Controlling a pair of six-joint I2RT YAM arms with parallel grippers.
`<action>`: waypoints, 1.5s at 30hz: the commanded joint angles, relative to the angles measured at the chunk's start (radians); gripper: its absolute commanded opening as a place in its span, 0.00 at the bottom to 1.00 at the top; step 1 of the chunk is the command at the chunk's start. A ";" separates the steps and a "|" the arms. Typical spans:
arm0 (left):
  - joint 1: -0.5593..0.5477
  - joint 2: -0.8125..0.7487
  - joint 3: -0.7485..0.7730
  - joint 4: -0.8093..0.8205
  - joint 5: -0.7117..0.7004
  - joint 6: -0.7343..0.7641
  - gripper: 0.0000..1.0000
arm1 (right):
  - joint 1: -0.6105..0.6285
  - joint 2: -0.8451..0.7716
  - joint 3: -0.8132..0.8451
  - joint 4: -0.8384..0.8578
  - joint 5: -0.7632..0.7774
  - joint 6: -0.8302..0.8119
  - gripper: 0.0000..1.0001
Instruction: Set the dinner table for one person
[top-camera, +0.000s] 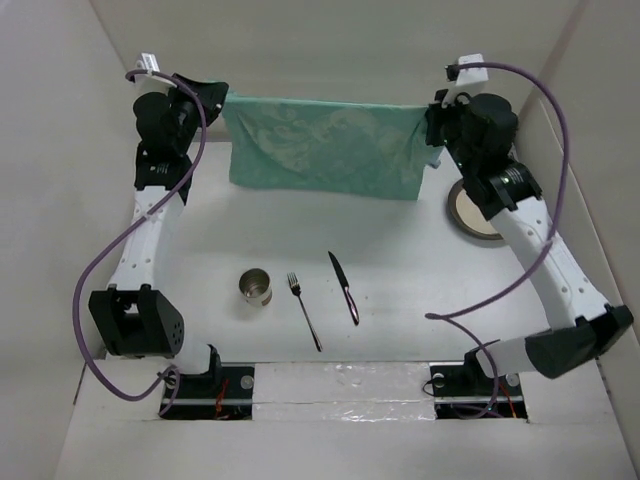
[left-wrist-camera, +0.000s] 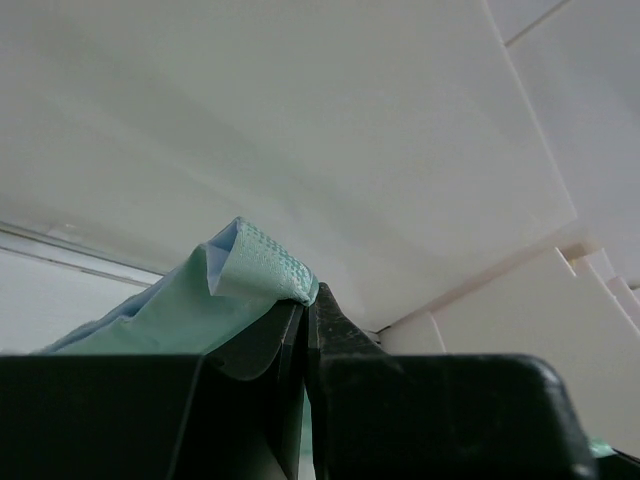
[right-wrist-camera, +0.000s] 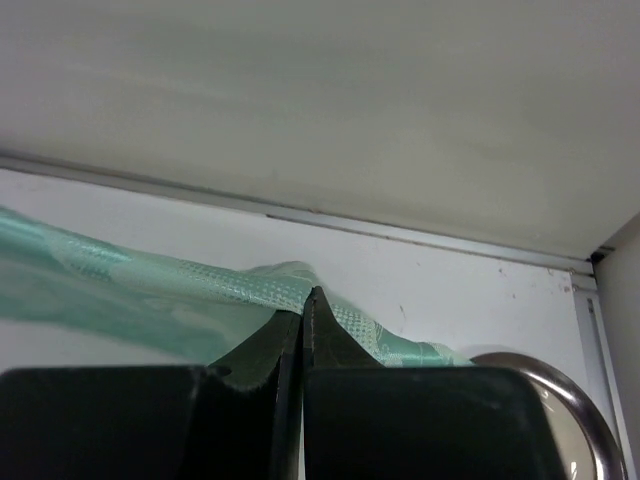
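The dinner table (top-camera: 400, 300) is the wide white surface that fills the whole workspace, from the arm bases to the far wall. Over its far half hangs the green cloth mat (top-camera: 325, 150). It is stretched like a curtain between the two arms, with its top edge lifted and its lower edge hanging loose close to the table; whether it touches, the top view does not show.

The left gripper (left-wrist-camera: 310, 300) is closed tight on the left top corner of the mat, and a small fold of cloth stands out above the jaws. The right gripper (right-wrist-camera: 305, 305) is closed in the same way on the right top corner.

A round plate (top-camera: 475, 215) lies at the far right, partly under the right arm and just beside the mat's right edge. In the near middle stand a metal cup (top-camera: 255, 287), then a fork (top-camera: 344, 287) and a knife (top-camera: 304, 311), all three apart from each other and from the mat.

The step in hand seems to be the spreading of the mat, before any dish is placed. The next move probably calls for both arms to lower and pull toward the near side together, keeping the cloth taut so that it lands flat. It should not drag over the cutlery or cover the plate.
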 joint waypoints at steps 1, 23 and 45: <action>0.017 -0.075 0.019 0.084 -0.028 0.028 0.00 | -0.041 -0.157 -0.048 0.099 -0.026 0.035 0.00; 0.011 0.177 -0.158 0.200 -0.069 -0.040 0.00 | -0.117 0.109 -0.266 0.324 -0.100 0.181 0.00; 0.049 -0.001 -0.672 0.465 -0.094 -0.236 0.00 | -0.064 -0.069 -0.748 0.565 -0.086 0.234 0.33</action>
